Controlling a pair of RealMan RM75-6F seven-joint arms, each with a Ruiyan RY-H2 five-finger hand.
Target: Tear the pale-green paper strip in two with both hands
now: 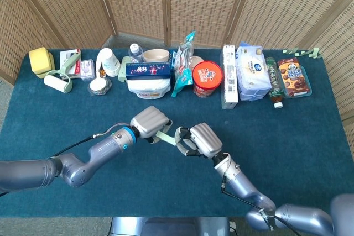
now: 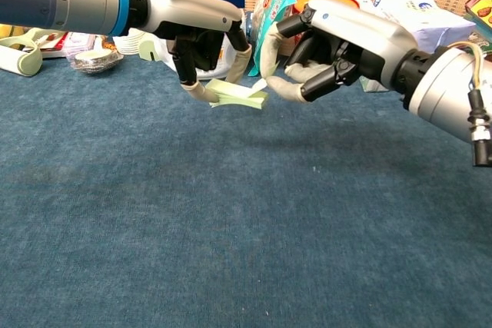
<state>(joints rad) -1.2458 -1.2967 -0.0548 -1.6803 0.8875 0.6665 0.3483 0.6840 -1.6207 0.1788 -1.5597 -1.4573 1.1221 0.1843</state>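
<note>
Chest view: one pale-green paper strip (image 2: pixel 237 96) held in the air above the dark teal carpeted table (image 2: pixel 231 251), not touching it. Left hand (image 2: pixel 201 44) has fingers curled down onto the strip's left end and carries most of it. Right hand (image 2: pixel 319 55) is curled with thumb and a finger closing at the strip's right tip. Contact there looks marginal, but it has hold.

Strip's long axis runs roughly left-right, hand to hand, nearly level. Only a short span shows between the two hands; a piece is coming away at its right end.

Head view agrees: left hand (image 1: pixel 149 124) and right hand (image 1: pixel 202 141) are close together at table centre, strip (image 1: pixel 166 136) bridging them.

My read: the left hand has the firmer grip and is nearer the strip's bulk. The right hand has its end and the hands are pulling apart.

Count: one strip, two hands. A row of packaged groceries (image 1: pixel 210 78) lines the back edge, well apart.
</note>
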